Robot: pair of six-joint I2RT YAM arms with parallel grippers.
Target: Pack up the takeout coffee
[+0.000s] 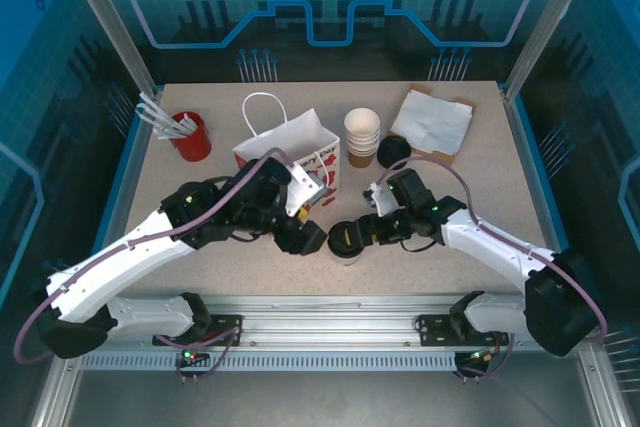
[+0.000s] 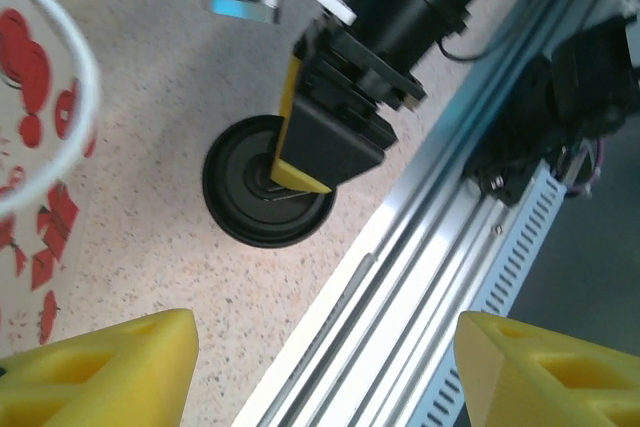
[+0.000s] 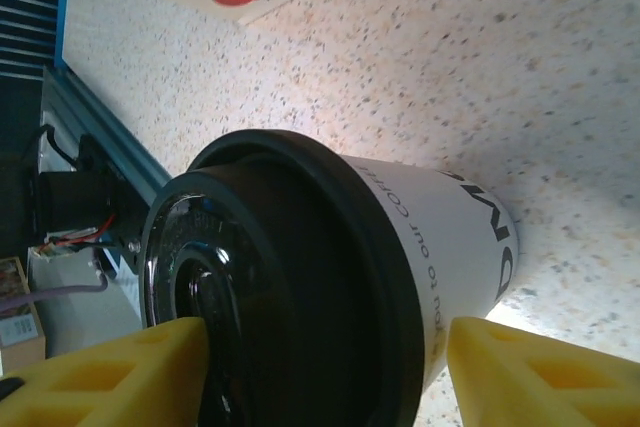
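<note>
takeout coffee (image 1: 344,240) stands upright on the table (image 1: 490,187) near the front edge, at about 5 o'clock from the paper bag (image 1: 290,152) and apart from it. lid is on.

right gripper (image 3: 325,372) is on the cup from the 3 o'clock side. 1 finger is at the lid rim, the other at the cup wall. i can't judge how firm any hold on the coffee is, or whether there is one.

left gripper (image 2: 325,377) sits at 9 o'clock of the cup, just beside the bag. fingers are wide with nothing between them.

step in hand, my read: lift the cup and carry it into the bag. not lifted yet, base is on the table.

how to do it well:
- 1 finger is at the lid rim. squeeze there could pop it, so pads are better below the rim on the wall.
- paper wall will crush, so keep the squeeze moderate.
- lift straight up and keep the cup vertical, no wrist roll.
- travel toward 11 o'clock and clear the bag rim before descending.
- can't tell how wide the bag mouth stands. use the left gripper to steady the bag or hold the mouth open.
- stay off the cup stack (image 1: 362,132) at 12 o'clock and the loose lid (image 1: 393,151) at 1 o'clock.
- release only once the base rests on the bag floor.
</note>
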